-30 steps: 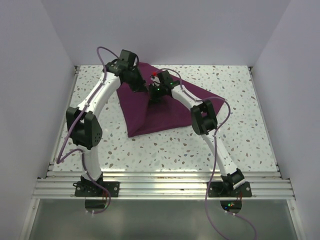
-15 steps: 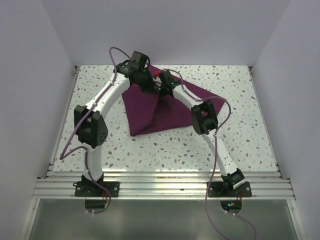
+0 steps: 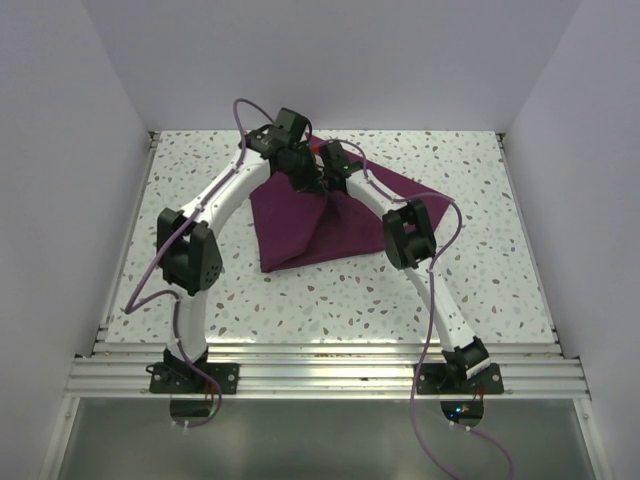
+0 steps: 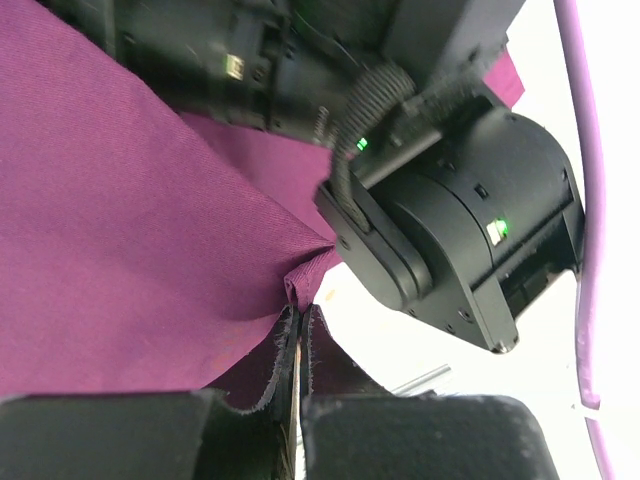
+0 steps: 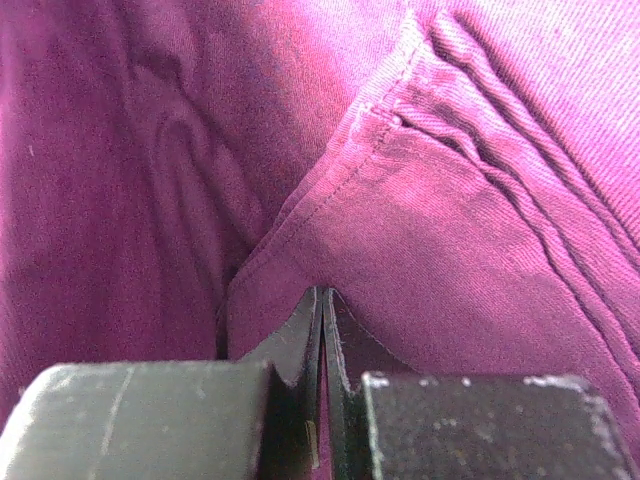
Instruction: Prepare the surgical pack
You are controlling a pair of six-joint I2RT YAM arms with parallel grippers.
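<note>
- Top view: the cloth (image 3: pixel 300 230) lies on the far middle of the speckled surface (image 3: pixel 460 290). It is drawn up into a peak where the two arms meet. One corner trails right and another points toward the near left.
- That view hides both grips. The left pincer (image 3: pixel 308 172) and right pincer (image 3: pixel 326 181) are dark shapes touching at the peak, and their fingers cannot be made out.
- The left wrist view shows the left grip: the fingers are clenched on a thin, frayed edge of the cloth, which rises from them into a small fold.
- This view also shows how close the arms are. The right arm's black wrist housing (image 4: pixel 450 230), green lights lit, hangs just beside the fold. Pale surface lies under it, and a purple cable (image 4: pixel 585 200) runs down the right edge.
- The right wrist view shows the other grip: the fingers are pressed together on plain cloth beside a stitched hem (image 5: pixel 345 185). Cloth fills the whole frame, with ridged folds at upper right.
</note>
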